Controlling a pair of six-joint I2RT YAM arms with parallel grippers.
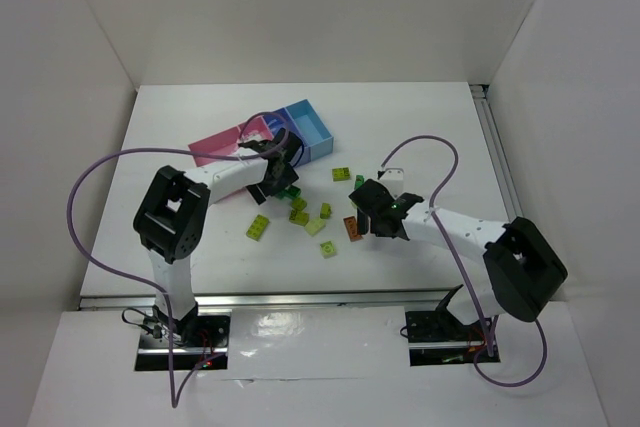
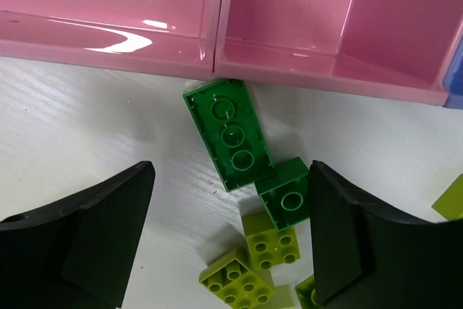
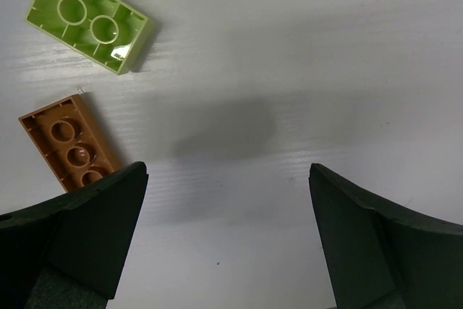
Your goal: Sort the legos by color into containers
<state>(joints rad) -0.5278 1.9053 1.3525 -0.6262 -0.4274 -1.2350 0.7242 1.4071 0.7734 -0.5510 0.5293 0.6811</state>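
Observation:
Several legos lie loose on the white table between my arms: yellow-green ones (image 1: 258, 228) and an orange-brown one (image 1: 352, 228). The containers stand at the back, two pink bins (image 1: 222, 148) and two blue bins (image 1: 311, 128). My left gripper (image 1: 283, 179) is open and empty just in front of the pink bins (image 2: 275, 27). In its wrist view a long dark green brick (image 2: 230, 134), a small dark green brick (image 2: 287, 193) and yellow-green bricks (image 2: 271, 239) lie between the open fingers (image 2: 87, 236). My right gripper (image 1: 368, 209) is open and empty over bare table; the orange-brown brick (image 3: 71, 142) lies by its left finger, a yellow-green brick (image 3: 88, 17) farther off.
A corner of a blue bin (image 2: 456, 85) shows at the right of the left wrist view. White walls enclose the table on three sides. A metal rail (image 1: 300, 299) runs along the near edge. Purple cables loop over both arms.

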